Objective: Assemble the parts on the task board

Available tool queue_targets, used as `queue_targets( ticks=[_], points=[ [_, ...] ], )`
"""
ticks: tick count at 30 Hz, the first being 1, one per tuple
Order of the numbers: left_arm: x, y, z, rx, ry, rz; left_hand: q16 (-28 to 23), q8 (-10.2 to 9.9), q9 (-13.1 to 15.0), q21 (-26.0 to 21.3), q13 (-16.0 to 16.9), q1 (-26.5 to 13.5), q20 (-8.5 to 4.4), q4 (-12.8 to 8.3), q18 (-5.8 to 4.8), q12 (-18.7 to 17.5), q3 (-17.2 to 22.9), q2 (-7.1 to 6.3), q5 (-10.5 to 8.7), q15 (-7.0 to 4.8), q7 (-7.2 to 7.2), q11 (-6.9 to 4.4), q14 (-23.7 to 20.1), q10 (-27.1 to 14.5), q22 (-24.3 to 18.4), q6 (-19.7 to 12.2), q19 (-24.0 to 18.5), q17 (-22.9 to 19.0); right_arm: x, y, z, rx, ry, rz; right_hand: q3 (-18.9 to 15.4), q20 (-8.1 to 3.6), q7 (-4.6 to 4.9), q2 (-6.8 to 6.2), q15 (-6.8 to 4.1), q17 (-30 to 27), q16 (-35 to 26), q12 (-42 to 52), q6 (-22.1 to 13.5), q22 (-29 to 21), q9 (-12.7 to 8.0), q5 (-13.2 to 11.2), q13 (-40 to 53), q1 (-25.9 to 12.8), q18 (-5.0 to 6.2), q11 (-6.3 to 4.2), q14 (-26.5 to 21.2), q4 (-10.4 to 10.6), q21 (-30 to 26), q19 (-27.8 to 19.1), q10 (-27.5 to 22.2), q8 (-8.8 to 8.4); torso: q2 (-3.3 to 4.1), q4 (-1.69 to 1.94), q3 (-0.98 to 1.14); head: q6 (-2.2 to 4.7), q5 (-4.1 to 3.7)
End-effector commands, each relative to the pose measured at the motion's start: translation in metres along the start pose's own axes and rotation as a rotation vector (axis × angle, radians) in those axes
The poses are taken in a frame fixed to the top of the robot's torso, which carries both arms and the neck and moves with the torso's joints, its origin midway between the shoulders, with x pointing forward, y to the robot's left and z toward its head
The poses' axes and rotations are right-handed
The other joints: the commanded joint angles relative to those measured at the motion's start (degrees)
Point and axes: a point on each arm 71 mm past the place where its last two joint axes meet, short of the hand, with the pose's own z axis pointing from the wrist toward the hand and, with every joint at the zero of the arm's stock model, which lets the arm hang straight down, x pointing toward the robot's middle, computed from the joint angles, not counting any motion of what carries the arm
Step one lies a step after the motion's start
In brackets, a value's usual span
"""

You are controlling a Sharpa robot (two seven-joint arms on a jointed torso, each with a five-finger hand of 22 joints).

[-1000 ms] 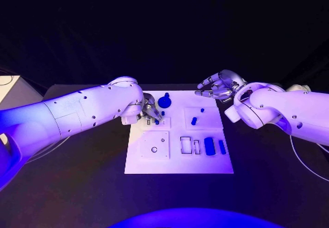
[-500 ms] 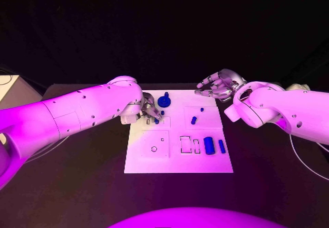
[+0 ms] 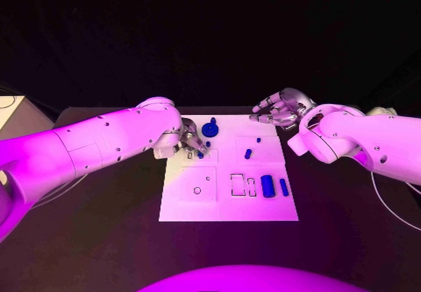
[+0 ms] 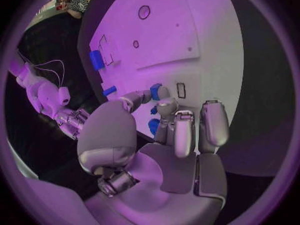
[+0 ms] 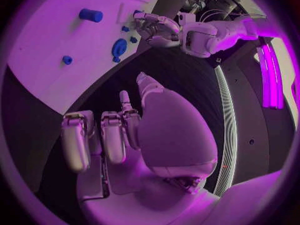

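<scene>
Black table, white task board mid-job: several blue parts lie loose. Left hand hovers over a blue peg; right hand hovers, fingers apart, holding nothing.

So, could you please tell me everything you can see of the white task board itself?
The task board is a flat white rectangular plate, smooth and matte, lying level in the middle of the black table. Its surface carries raised square panels, small round holes and dark-outlined rectangular slots. Small blue parts lie or stand on it, a round one near the far edge. The left hand hangs over its far left area; whether it touches the plate cannot be told.
</scene>
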Motion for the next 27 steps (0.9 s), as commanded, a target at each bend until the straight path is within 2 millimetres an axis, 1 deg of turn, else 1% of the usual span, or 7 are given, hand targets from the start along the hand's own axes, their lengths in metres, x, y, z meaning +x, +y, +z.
queue_targets(
  ticks=[1,10,13,17,19,21,27],
  points=[
    [0.0150,-0.0008,0.0047,0.006,0.063,0.022,0.23,-0.09,-0.02,-0.21,0.13,-0.51,-0.19,0.19,-1.04,0.42,-0.83,-0.24,-0.34,-0.27,0.35,-0.01,5.67,0.11,-0.01,0.07,0.12,13.92,0.0008,0.0007,-0.0002,-0.011,0.010,-0.009,0.04,0.24,0.08,-0.15,0.30,11.97,-0.23,-0.14,0.32,13.31,-0.05,0.23,8.81,-0.32,0.31,0.27,5.20,0.18,-0.35,4.73,-0.19,-0.03,0.01,-0.01,0.03,0.04,-0.02],
    [0.0143,0.0008,0.0048,0.003,0.055,0.022,0.25,-0.45,0.00,-0.27,0.37,-0.28,-0.21,1.99,-1.05,0.51,-3.79,-0.47,-1.28,-0.29,0.33,-0.02,5.69,0.16,0.01,0.39,0.19,13.97,0.0005,0.0004,-0.0003,-0.011,0.008,-0.008,0.02,0.24,0.08,-0.14,0.30,11.89,-0.27,-0.24,0.32,13.24,-0.06,0.19,8.73,-0.39,0.34,0.27,5.18,0.21,-0.46,4.68,-0.27,-0.03,0.02,-0.02,0.04,0.03,-0.05],
    [0.0141,0.0014,0.0047,0.003,0.053,0.021,0.26,-0.70,0.01,-0.30,0.49,0.28,-0.22,3.03,-1.06,0.55,-5.24,-0.37,-3.18,-0.30,0.31,-0.03,5.70,0.18,0.05,0.53,0.25,14.01,0.0004,0.0004,-0.0003,-0.011,0.008,-0.008,0.01,0.24,0.09,-0.14,0.30,11.91,-0.26,-0.23,0.32,13.27,-0.06,0.17,8.73,-0.43,0.33,0.27,5.18,0.24,-0.42,4.70,-0.26,-0.03,0.02,-0.04,0.02,0.09,-0.04],
    [0.0132,0.0037,0.0043,0.001,0.044,0.016,0.31,-1.08,0.10,-0.26,0.86,1.22,-0.20,5.39,-1.11,0.75,-7.70,-0.33,-9.00,-0.27,0.34,0.00,5.74,0.34,0.29,0.84,0.45,14.12,0.0000,0.0001,-0.0003,-0.010,0.006,-0.008,-0.01,0.24,0.09,-0.13,0.30,11.91,-0.26,-0.23,0.32,13.23,-0.07,0.12,8.73,-0.51,0.34,0.27,5.18,0.27,-0.47,4.67,-0.26,-0.03,0.00,0.01,-0.01,0.13,-0.05],
    [0.0129,0.0047,0.0039,0.000,0.040,0.014,0.34,-1.14,0.11,-0.28,0.80,1.37,-0.20,5.83,-1.10,0.71,-8.08,-0.37,-9.64,-0.26,0.35,0.01,5.75,0.30,0.26,0.88,0.43,14.17,-0.0001,0.0000,-0.0002,-0.010,0.005,-0.008,-0.01,0.24,0.09,-0.13,0.30,11.91,-0.26,-0.23,0.32,13.23,-0.07,0.12,8.73,-0.51,0.34,0.27,5.18,0.27,-0.47,4.67,-0.26,-0.03,0.00,0.01,-0.01,0.15,-0.06],
    [0.0127,0.0058,0.0033,0.000,0.036,0.012,0.29,-1.29,0.20,-0.31,0.93,1.74,-0.15,7.40,-1.10,0.77,-9.56,-0.64,-13.51,-0.21,0.41,0.06,5.73,0.34,0.28,1.04,0.45,14.09,-0.0003,-0.0001,-0.0002,-0.010,0.004,-0.008,-0.01,0.24,0.09,-0.13,0.30,11.91,-0.26,-0.23,0.32,13.23,-0.07,0.12,8.73,-0.51,0.34,0.27,5.18,0.27,-0.47,4.67,-0.26,-0.03,0.00,0.02,-0.02,0.20,-0.11],
    [0.0103,0.0085,0.0007,0.002,0.020,0.005,0.27,-1.42,0.31,-0.31,0.97,2.25,-0.12,8.82,-1.10,0.78,-10.75,-0.76,-15.11,-0.19,0.45,0.11,5.72,0.34,0.33,1.12,0.49,14.06,-0.0007,-0.0005,-0.0001,-0.010,0.002,-0.007,-0.06,0.24,0.09,-0.11,0.30,11.84,-0.29,-0.28,0.32,13.19,-0.08,0.04,8.69,-0.66,0.36,0.28,5.16,0.35,-0.53,4.65,-0.30,-0.03,0.00,0.03,-0.02,0.22,-0.15]
  ],
)
